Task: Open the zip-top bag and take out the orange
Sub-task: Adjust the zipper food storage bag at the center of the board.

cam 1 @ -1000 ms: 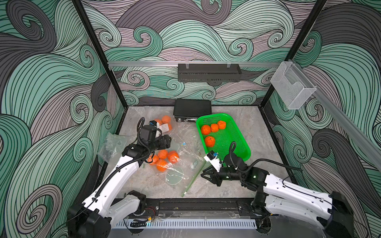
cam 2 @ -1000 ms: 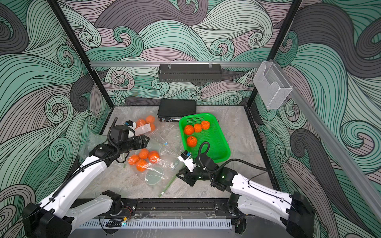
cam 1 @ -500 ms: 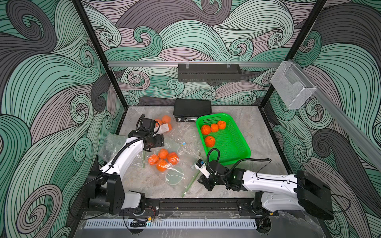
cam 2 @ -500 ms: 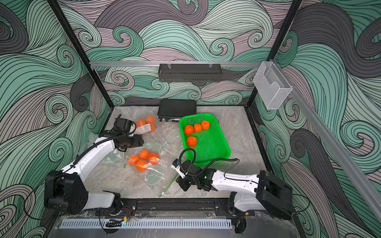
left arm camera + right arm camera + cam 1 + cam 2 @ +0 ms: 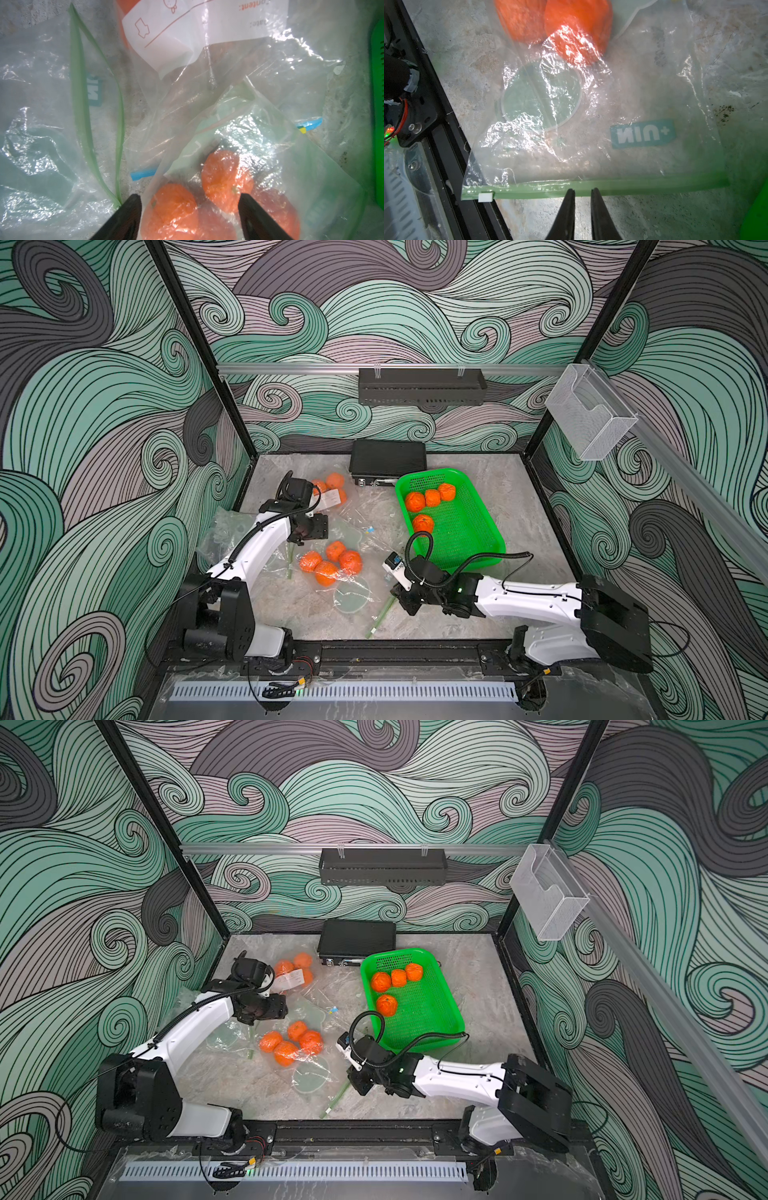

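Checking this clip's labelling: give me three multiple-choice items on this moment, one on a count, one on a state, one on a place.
1. How many oranges lie in the green basket?
A) two B) four C) six

2. How does the left gripper stand?
A) open above the bagged oranges B) clamped on one of them C) shut on the green basket's rim

3. Where are the right gripper's fingertips?
A) inside the green basket B) on the bagged oranges C) at the zip-top bag's green zip strip

Key: B, both top views show four; A, its fingers stand wide apart, gripping nothing; C, the right wrist view shows the tips at the strip.
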`<state>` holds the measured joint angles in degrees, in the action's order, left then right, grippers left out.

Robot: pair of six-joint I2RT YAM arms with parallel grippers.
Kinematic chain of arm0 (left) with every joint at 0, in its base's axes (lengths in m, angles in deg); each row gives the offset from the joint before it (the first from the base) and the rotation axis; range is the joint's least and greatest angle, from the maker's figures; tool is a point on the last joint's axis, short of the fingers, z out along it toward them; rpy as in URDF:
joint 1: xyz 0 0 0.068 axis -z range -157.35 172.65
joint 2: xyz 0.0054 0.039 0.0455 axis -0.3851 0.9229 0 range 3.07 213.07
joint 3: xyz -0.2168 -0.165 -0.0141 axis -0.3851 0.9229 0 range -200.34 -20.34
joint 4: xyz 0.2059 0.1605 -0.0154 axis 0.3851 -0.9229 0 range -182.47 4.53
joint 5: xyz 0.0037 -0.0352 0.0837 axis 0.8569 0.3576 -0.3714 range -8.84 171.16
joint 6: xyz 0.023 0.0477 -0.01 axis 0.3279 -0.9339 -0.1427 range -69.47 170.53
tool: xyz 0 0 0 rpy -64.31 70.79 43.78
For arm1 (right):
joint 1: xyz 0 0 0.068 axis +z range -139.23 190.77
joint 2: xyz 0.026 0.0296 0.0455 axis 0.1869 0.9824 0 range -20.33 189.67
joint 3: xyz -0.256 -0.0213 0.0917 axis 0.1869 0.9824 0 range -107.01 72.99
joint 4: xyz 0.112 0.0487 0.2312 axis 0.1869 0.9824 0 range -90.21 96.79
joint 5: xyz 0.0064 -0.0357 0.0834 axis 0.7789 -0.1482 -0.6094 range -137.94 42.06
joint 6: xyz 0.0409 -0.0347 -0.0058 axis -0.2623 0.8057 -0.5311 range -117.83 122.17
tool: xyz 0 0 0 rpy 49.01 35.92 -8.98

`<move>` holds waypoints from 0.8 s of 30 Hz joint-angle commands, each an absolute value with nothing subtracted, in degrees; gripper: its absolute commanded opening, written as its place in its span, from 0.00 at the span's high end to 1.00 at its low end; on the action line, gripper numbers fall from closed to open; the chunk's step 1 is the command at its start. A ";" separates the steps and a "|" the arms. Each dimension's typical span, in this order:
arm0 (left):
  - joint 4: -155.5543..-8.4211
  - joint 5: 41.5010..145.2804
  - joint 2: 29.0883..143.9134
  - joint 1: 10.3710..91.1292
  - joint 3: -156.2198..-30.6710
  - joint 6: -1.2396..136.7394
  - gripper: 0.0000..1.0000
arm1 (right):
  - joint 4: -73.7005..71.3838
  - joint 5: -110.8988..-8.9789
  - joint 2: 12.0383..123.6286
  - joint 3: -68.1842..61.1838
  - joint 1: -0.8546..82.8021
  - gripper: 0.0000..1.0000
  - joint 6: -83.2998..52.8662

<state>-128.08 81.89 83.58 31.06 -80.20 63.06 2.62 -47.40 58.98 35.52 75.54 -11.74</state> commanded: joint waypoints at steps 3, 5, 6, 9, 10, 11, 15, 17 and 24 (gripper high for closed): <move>-128.97 83.17 84.19 30.56 -81.21 62.80 0.26 | 2.83 -44.87 59.72 34.63 75.75 0.66 -11.11; -128.88 83.33 86.06 30.55 -81.38 62.62 0.29 | 2.62 -45.28 60.83 33.59 75.77 0.63 -11.43; -129.05 83.82 86.36 30.48 -81.57 62.63 0.32 | 2.31 -45.59 61.87 33.04 75.82 0.62 -11.42; -129.54 84.25 86.83 30.23 -81.65 62.67 0.36 | 2.17 -45.84 66.05 31.42 75.88 0.64 -11.20; -129.51 84.32 86.75 30.21 -81.58 62.66 0.36 | 2.16 -45.94 67.51 30.89 75.84 0.66 -11.11; -129.53 84.44 86.69 30.15 -81.43 62.79 0.36 | 2.12 -46.06 68.70 30.53 75.81 0.69 -11.02; -129.40 84.50 86.12 30.21 -80.91 62.82 0.39 | 1.92 -46.02 71.69 30.59 75.82 0.78 -11.27; -129.41 84.59 85.94 30.19 -80.72 62.84 0.40 | 1.27 -46.17 72.33 31.53 75.84 0.82 -11.65; -129.29 84.55 85.63 30.17 -80.29 63.07 0.44 | 0.74 -46.36 72.57 32.56 75.80 0.84 -12.68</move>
<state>-128.10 84.21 86.73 30.47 -80.20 62.98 0.87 -46.60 72.55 31.69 75.54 -11.79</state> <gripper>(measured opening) 0.562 0.158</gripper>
